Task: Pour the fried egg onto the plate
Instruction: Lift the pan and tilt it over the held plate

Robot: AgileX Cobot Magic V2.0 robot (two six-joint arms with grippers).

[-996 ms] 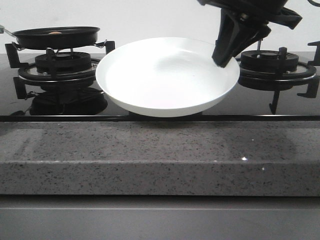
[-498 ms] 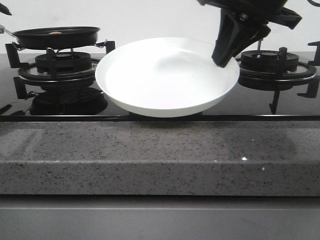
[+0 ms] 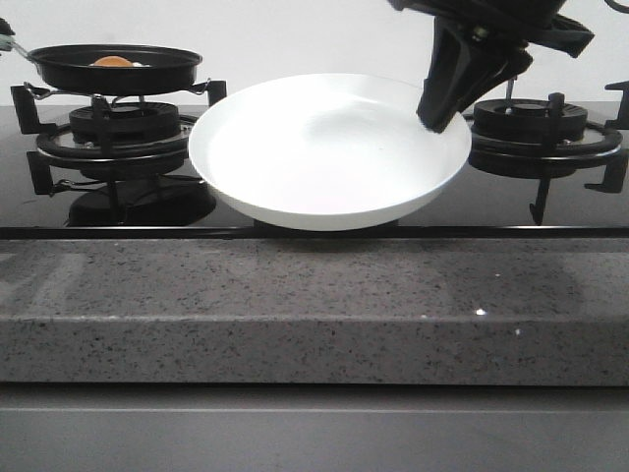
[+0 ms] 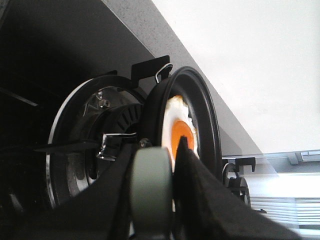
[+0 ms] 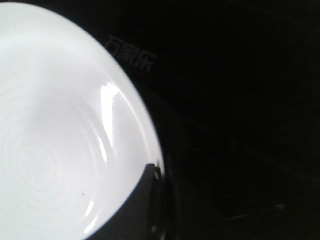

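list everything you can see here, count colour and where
fried egg: 1, white with orange yolk, inside the frying pan
frying pan: 1, black, raised above the left burner
plate: 1, glossy white, empty, tilted toward the camera at the hob's middle
burners: 2, black with pan supports, left and right on the hob
hob: 1, glossy black glass, behind the counter edge
counter: 1, speckled grey stone, in front
left tool: 1, dark, shut on the pan's handle
right tool: 1, black, at the plate's right rim, grip not clearly visible

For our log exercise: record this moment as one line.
left gripper: holds pan | egg: in pan | plate: empty, right gripper holds rim
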